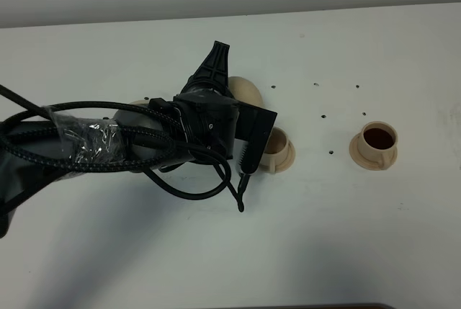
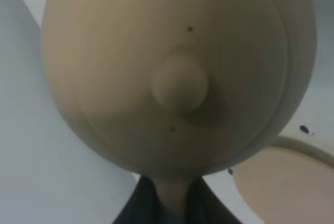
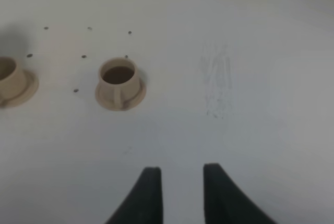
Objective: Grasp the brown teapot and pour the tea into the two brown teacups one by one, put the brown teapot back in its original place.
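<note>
My left gripper is shut on the handle of the brown teapot, holding it above the table at mid-scene. The left wrist view is filled by the teapot, lid knob facing the camera, with its handle between my fingers. One brown teacup stands just in front of the pot, half hidden by the arm, showing no dark tea. The other teacup, further right, holds dark tea. The original place, a flat tan saucer, lies bare. My right gripper hovers over the table, jaws slightly apart, holding nothing.
The white table carries several small dark holes between the cups. The left arm's black cables loop low over the table in front of the nearer cup. The nearer cup sits at the right wrist view's edge.
</note>
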Motion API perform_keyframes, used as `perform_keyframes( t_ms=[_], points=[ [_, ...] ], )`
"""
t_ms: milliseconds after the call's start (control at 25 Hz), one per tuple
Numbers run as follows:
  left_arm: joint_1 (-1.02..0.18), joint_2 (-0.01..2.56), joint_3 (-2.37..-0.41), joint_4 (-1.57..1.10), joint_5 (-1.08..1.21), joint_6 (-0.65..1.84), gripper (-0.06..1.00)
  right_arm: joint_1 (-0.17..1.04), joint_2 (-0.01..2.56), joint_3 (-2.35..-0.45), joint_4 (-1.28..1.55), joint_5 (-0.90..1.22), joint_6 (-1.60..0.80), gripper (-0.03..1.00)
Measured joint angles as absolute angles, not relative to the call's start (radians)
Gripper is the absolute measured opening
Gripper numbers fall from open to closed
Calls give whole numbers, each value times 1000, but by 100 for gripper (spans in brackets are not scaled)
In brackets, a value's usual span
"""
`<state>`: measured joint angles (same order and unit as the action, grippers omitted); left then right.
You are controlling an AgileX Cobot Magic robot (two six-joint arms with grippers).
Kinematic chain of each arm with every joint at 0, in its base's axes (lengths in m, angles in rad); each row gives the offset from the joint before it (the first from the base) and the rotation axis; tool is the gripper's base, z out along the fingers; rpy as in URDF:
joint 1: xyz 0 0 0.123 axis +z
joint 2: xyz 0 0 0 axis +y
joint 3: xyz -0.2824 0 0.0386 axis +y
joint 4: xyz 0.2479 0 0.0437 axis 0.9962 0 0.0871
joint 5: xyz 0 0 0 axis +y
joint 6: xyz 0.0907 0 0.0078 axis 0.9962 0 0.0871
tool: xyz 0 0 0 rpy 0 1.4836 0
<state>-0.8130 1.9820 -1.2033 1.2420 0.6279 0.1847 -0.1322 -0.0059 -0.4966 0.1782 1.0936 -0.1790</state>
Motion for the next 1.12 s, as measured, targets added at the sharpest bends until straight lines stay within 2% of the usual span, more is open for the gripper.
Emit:
perform_keyframes(
  t_ms=[1120],
  points=[
    [-873,1996,-1203,1381,706,323,13,-132,-6,-497,178,1094,-179,19]
  ],
)
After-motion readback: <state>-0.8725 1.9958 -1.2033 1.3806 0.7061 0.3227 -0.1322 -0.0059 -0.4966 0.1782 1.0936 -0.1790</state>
